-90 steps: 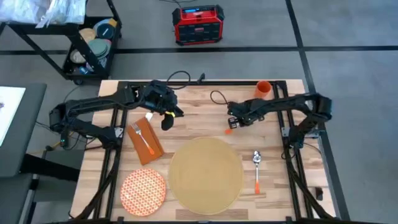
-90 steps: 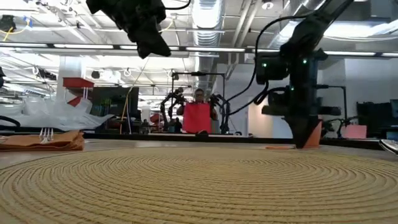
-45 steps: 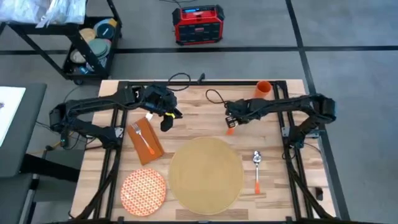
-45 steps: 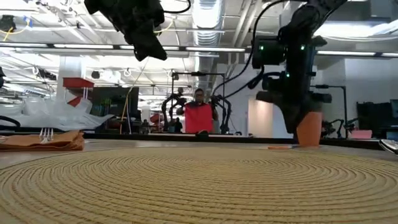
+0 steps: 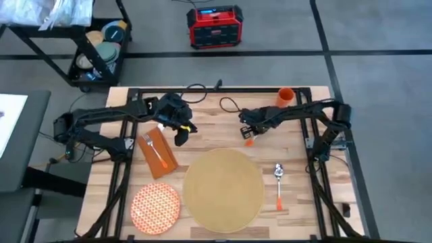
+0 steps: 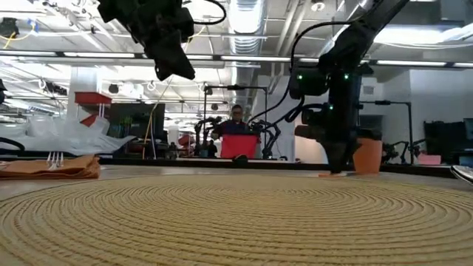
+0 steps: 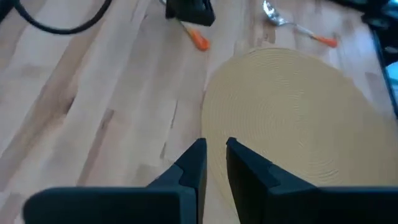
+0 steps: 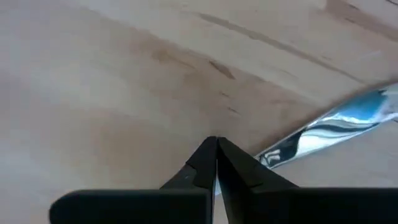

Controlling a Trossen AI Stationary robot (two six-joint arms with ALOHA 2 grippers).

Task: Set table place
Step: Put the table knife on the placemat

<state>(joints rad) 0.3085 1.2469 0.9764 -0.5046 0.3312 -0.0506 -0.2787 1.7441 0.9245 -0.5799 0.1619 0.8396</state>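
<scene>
Right gripper [image 5: 247, 133]: hovering low over the knife [image 5: 248, 140], fingers pressed together, apparently gripping nothing.
Knife: lying flat on the table [image 5: 209, 121], just beyond the far edge of the placemat [image 5: 223, 190].
Handling: judging it light, stiff, slippery along the steel blade [image 8: 336, 127]; favouring the orange handle for grip.
Axis: lying diagonally, blade end tucked under the gripper; exact heading hard to tell.
Left gripper [image 5: 181, 136]: waiting raised near the napkin [image 5: 158, 154], fingers [image 7: 194, 163] nearly closed, empty.
</scene>
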